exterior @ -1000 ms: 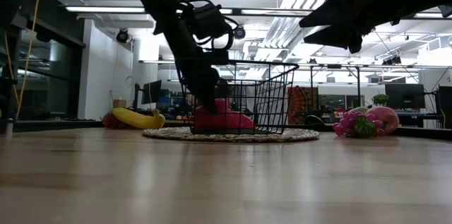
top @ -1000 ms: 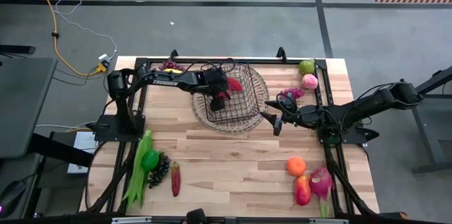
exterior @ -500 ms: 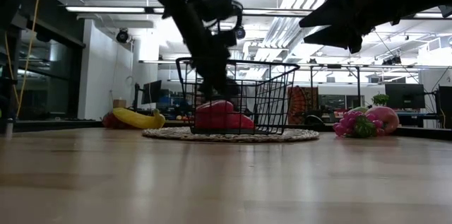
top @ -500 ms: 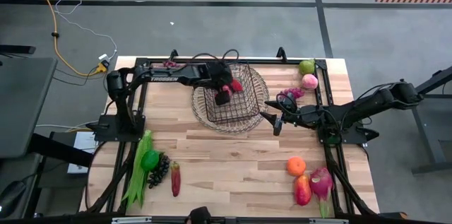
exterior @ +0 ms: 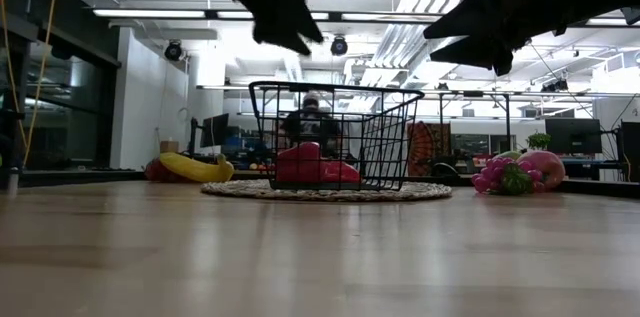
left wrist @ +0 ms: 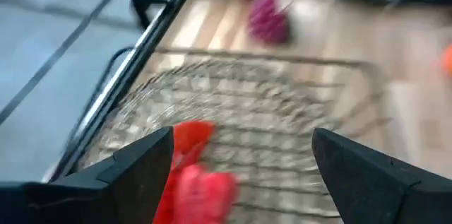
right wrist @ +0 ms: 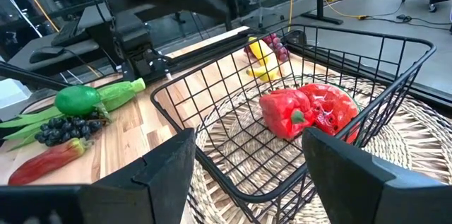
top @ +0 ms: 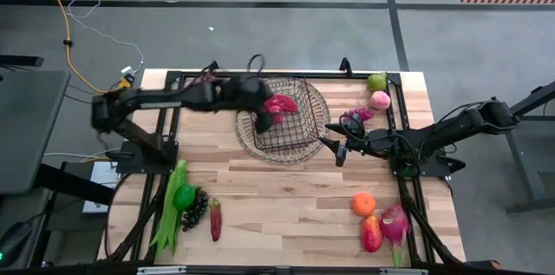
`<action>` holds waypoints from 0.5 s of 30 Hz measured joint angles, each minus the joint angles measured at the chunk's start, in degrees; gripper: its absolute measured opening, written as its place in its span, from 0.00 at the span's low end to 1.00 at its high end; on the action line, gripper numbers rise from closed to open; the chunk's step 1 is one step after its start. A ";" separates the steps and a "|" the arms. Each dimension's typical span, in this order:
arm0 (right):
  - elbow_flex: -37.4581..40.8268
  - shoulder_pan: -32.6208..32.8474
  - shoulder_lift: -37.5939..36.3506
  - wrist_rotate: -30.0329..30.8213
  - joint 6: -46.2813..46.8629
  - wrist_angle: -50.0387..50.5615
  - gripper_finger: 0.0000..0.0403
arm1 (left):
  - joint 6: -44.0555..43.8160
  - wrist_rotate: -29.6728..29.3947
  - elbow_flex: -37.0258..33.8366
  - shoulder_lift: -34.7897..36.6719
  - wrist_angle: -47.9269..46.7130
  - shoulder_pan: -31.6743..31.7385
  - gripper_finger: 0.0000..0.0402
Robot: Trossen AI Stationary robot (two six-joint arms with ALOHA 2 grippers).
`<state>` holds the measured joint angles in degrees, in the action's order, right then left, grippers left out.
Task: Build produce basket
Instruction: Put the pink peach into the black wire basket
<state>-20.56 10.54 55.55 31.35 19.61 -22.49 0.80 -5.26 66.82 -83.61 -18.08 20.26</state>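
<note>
At the near edge of the table [top: 286, 197], on the left, lie a long green leafy stalk, a green pepper [top: 184, 195], some dark grapes [top: 196, 208] and a long red chili [top: 215, 219]; on the near right sit an orange [top: 363, 203], a red fruit [top: 371, 232] and a pink dragon fruit [top: 395, 224].

Farther back, in the middle, the dark wire basket [top: 282, 121] stands on a round woven tray [top: 251, 140]; inside the basket lie a red pepper [right wrist: 288, 114] and a red watermelon slice [right wrist: 332, 110], touching each other.

The left gripper [top: 257, 110] is up in the air over the left side of the basket, above its rim in the low view; its two fingers are spread wide and hold nothing.

The right gripper [top: 339, 147] waits just beside the right edge of the woven tray; its fingers are apart too, with nothing between them.

At the far right are purple grapes [top: 359, 114], a pink fruit [top: 380, 100] and a green pear [top: 375, 81]; at the far left a yellow banana [exterior: 196, 167] lies on the table.

Beyond the table, a person [exterior: 310, 119] sits in the room.
</note>
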 joint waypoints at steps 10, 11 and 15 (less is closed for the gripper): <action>0.00 0.00 0.00 0.00 -0.12 0.06 0.63 | -0.67 -2.43 -30.99 26.26 28.80 -14.11 0.81; 0.00 -0.02 0.00 0.00 -0.10 0.06 0.63 | -0.81 -4.36 -33.23 28.53 30.12 -15.57 0.81; 0.00 0.00 0.00 0.00 -0.11 0.10 0.63 | -0.84 -13.00 -39.64 36.54 32.04 -20.42 0.81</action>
<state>-20.56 10.54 55.55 31.35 19.50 -22.39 -0.04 -18.26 27.18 -47.07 13.96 -0.16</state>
